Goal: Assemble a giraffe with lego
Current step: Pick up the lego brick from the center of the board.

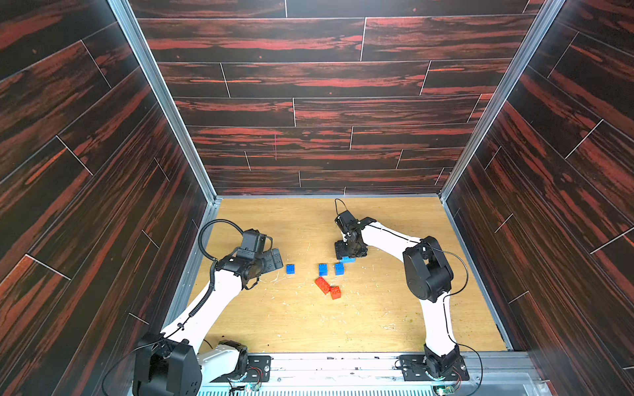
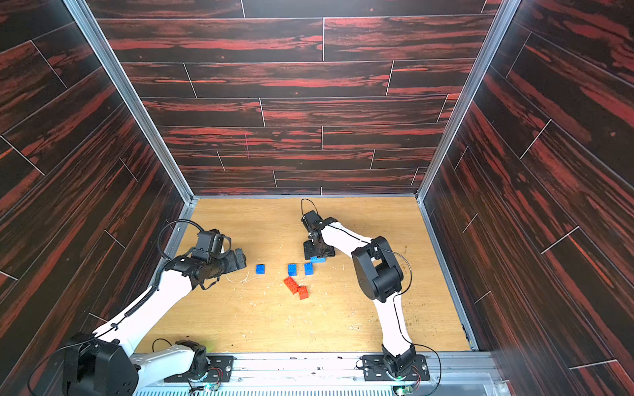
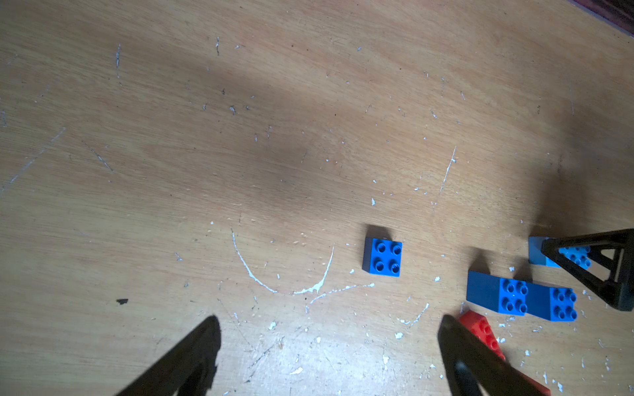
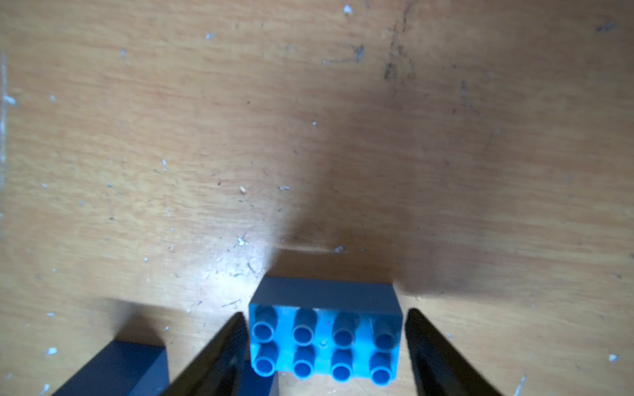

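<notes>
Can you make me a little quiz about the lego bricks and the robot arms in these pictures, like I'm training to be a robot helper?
1. How many small dark blue bricks lie on the table?
2. True or false: the long red brick and the small red brick touch each other.
3. Which brick sits between the fingers of the right end effector?
A. a red one
B. the light blue brick
C. a dark blue one

Key: 1. Three. 2. True. 3. B.
</notes>
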{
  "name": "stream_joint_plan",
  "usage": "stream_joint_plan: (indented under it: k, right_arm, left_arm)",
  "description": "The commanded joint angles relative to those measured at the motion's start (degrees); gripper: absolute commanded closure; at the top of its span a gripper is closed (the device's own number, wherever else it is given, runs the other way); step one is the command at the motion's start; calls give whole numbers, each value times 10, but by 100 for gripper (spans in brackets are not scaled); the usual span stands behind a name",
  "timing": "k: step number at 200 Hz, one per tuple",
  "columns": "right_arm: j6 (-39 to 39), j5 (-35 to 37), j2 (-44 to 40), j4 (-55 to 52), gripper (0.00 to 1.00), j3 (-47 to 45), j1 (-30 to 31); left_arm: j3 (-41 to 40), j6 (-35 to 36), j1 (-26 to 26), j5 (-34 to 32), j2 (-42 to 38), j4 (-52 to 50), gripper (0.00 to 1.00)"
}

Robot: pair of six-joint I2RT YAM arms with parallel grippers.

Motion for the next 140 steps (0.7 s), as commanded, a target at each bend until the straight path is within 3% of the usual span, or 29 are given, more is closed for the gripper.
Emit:
stream_joint_plan:
  k: [1, 57, 140]
  right_arm:
    - [1, -5, 14, -18, 26, -2, 1]
    - [1, -3, 22, -18, 24, -1, 1]
    - [1, 17, 15, -27, 31, 5, 2]
  left_arm:
    - [9, 7, -3, -3, -3, -14, 0]
    - [11, 8, -4, -4, -3, -16, 0]
    - [13, 7, -4, -5, -3, -14, 0]
